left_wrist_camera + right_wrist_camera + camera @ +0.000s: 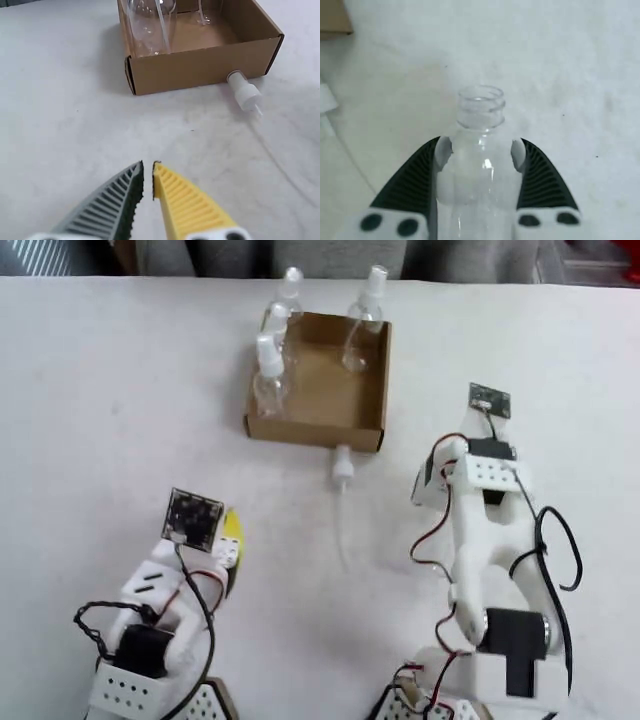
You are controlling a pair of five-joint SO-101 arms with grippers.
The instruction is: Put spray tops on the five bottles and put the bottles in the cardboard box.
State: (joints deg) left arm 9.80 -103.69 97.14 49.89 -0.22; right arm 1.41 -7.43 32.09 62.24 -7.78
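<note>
High view: we see the cardboard box (315, 430) at the far middle of the table (120, 390), with capped bottles (268, 380) standing inside. One loose spray top (342, 465) lies on the table just in front of the box's near wall, and its thin tube runs back toward the arms. The left gripper (230, 532) sits near left with its yellow finger showing. The right arm (480, 540) is near right, apart from the box.

Left wrist view: the left gripper (148, 170) has its grey and yellow tips pressed almost together with nothing between them, over bare table. The box (200, 65) is ahead, and the spray top (243, 92) lies just beside its outer wall.

Right wrist view: the right gripper (481, 149) pinches an open bottle (480, 112) just below the neck, with black fingers (415, 185) on both sides. We can't tell whether the bottle is upright or tilted. A corner of the box (334, 17) shows off to one side.
</note>
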